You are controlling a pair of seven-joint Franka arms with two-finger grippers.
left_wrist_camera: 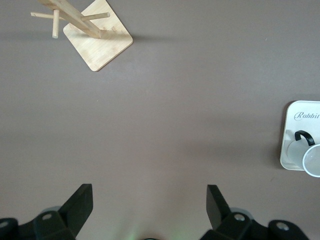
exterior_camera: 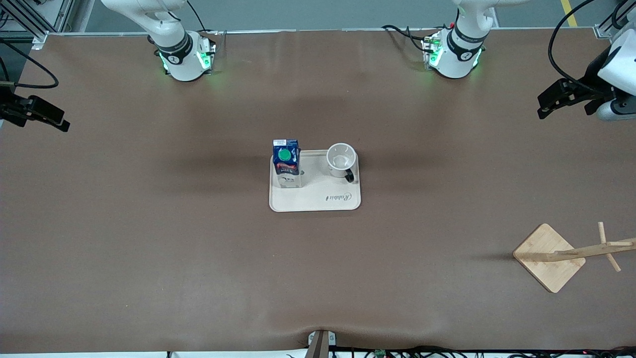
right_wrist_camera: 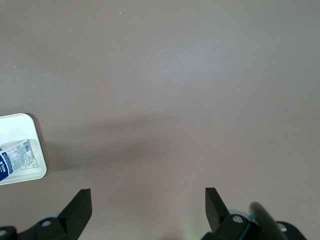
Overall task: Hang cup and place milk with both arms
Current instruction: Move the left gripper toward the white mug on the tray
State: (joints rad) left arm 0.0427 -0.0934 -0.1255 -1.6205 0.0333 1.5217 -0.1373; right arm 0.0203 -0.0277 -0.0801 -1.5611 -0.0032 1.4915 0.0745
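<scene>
The cup, white with a black handle, stands upright on a cream tray at mid-table. The milk, a dark-blue carton with a green cap, stands on the same tray toward the right arm's end. My left gripper is open and empty, raised over the table's edge at the left arm's end. My right gripper is open and empty, raised over the edge at the right arm's end. The left wrist view shows its open gripper, the cup and the tray. The right wrist view shows its open gripper and the milk.
A wooden cup rack with pegs on a square bamboo base stands near the front camera at the left arm's end; it also shows in the left wrist view. Brown table cover spreads all round the tray.
</scene>
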